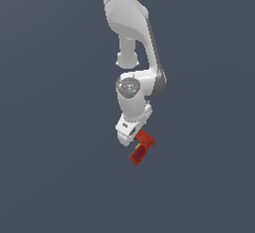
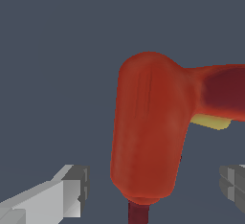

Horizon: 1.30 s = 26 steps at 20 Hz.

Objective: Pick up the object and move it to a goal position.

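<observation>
Plain dark blue-grey ground (image 1: 45, 177), even light, possibly no walls

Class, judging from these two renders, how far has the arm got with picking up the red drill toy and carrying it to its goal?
Done: the gripper has reached the drill toy. In hand: the wrist view shows the toy between spread fingers, gaps on both sides, so no grasp. Left: closing, lifting and carrying; no goal marker shows.
</observation>
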Tool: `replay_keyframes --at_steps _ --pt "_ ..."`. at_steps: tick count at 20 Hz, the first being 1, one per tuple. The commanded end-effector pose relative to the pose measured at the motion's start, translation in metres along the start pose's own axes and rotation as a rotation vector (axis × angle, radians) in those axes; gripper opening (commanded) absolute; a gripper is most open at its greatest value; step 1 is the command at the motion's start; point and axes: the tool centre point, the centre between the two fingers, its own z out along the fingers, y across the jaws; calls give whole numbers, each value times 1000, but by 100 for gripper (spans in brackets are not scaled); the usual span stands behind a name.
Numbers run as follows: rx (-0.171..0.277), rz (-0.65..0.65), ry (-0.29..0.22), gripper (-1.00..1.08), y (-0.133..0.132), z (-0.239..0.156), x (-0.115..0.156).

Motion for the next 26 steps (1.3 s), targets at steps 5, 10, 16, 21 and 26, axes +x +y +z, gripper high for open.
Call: replay_keyframes --at_steps 5,10,16,21,26 --pt "5 -38 9 108 0 4 2" --pt "4 -34 8 108 0 7 2" --pt "4 -38 9 108 -1 29 2" --pt "4 -39 9 -100 -1 35 2" --pt "4 -39 9 -100 -1 35 2"
